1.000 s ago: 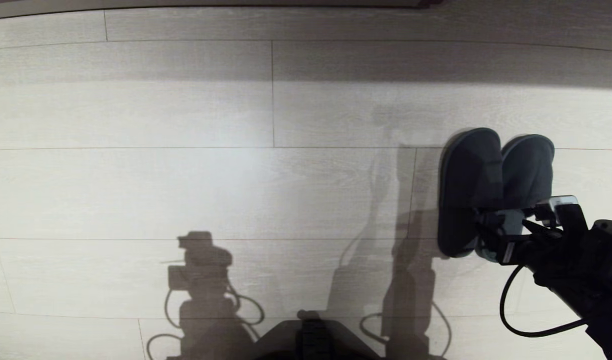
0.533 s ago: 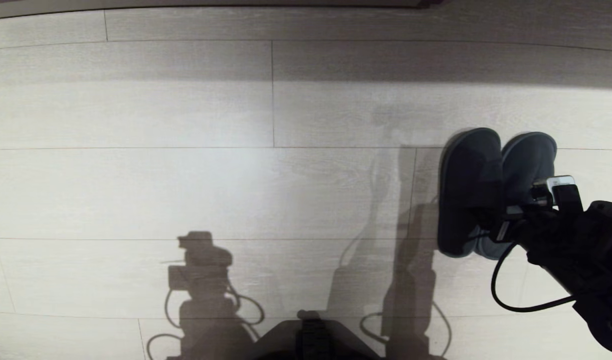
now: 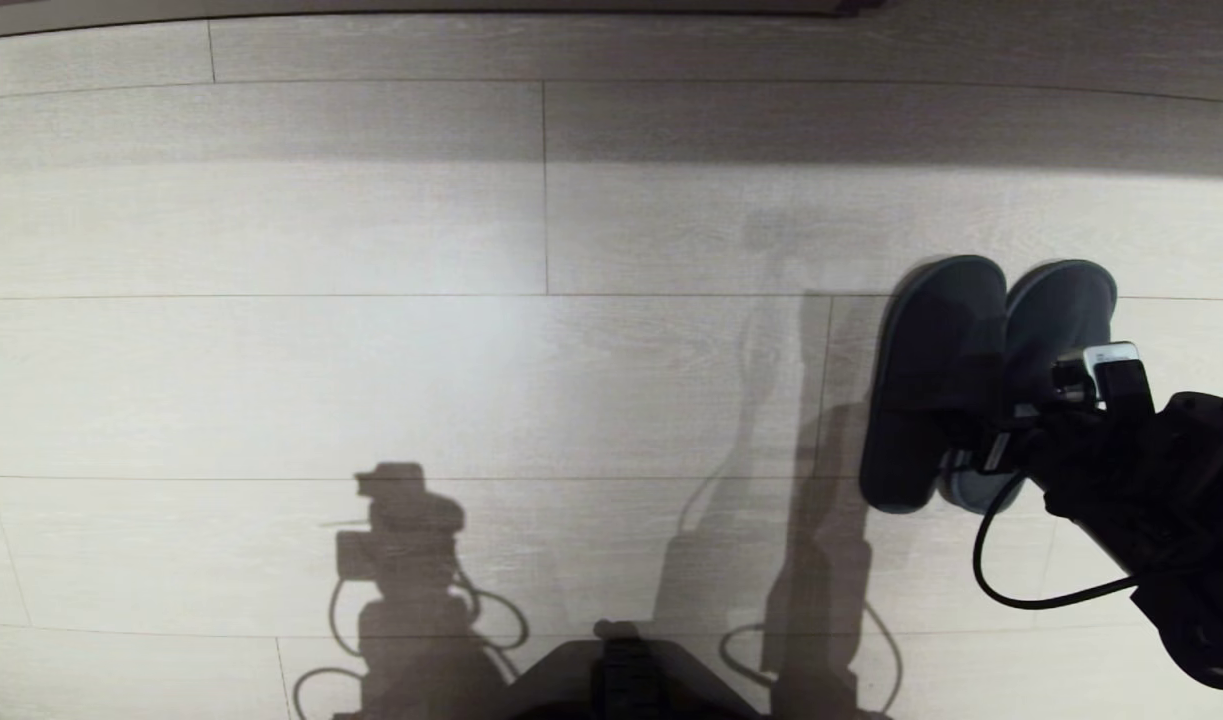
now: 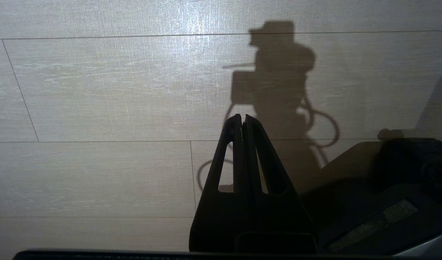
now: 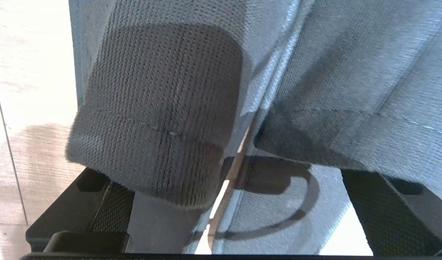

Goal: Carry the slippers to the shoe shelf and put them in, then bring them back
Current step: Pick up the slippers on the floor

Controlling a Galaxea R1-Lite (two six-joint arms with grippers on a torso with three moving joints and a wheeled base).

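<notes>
On the pale plank floor (image 3: 371, 350) at the robot's right, the slippers (image 3: 971, 370) lie side by side, touching, toes pointing away. Over their heel ends the right tool (image 5: 228, 202) has its fingers (image 5: 108, 206) spread wide, one outside each slipper, gripping nothing. Bare floor stretches leftward out of view; the left tool (image 4: 242, 121) hangs closed above it.

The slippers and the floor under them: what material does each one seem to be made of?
The slippers look like dark grey knitted fabric with a matte finish; the right wrist view shows fine woven ribs and a stitched seam across the upper. The floor seems to be pale wood-look planks, laminate or vinyl, with faint grain lines, straight plank joints and a soft sheen under the light; real wood cannot be excluded.
</notes>
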